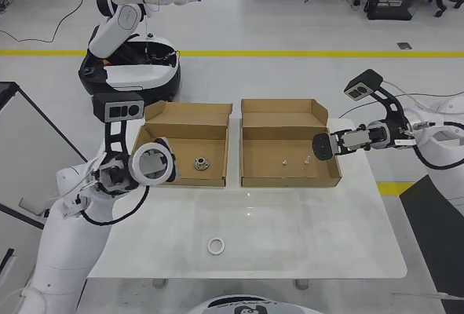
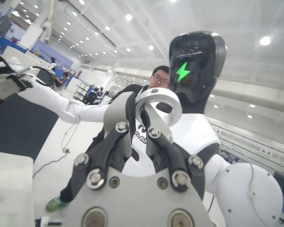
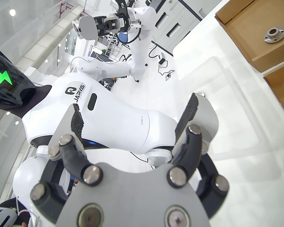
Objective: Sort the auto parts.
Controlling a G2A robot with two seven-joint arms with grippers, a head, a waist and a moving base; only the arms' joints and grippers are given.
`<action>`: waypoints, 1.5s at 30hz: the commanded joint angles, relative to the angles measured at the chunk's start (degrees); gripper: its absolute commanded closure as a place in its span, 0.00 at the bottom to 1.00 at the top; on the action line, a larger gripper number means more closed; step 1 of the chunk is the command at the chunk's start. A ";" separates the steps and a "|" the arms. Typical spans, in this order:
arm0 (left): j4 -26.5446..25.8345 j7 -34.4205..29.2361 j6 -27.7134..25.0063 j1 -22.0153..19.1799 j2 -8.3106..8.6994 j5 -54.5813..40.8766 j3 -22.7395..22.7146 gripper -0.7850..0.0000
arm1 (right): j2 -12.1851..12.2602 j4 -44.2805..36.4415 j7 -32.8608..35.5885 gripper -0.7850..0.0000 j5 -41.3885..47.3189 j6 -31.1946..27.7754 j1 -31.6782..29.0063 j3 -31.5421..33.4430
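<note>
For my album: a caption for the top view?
Left gripper holds a metal ring near two cardboard boxes; right gripper open.

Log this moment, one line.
left gripper shut on metal collar by left box | right gripper open by right box | flange in left box | two screws in right box | white ring on table

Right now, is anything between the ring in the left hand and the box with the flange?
Nothing visible blocks it. The left hand grips the metal ring at that open-topped box's outer edge. The flange lies toward the side away from the hand, with bare floor between. The right hand is open by the other box.
</note>
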 commanded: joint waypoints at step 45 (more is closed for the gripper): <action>12.07 10.61 35.83 -21.31 -0.92 83.06 20.50 1.00 | 0.00 0.00 0.00 0.00 0.02 0.00 0.00 0.00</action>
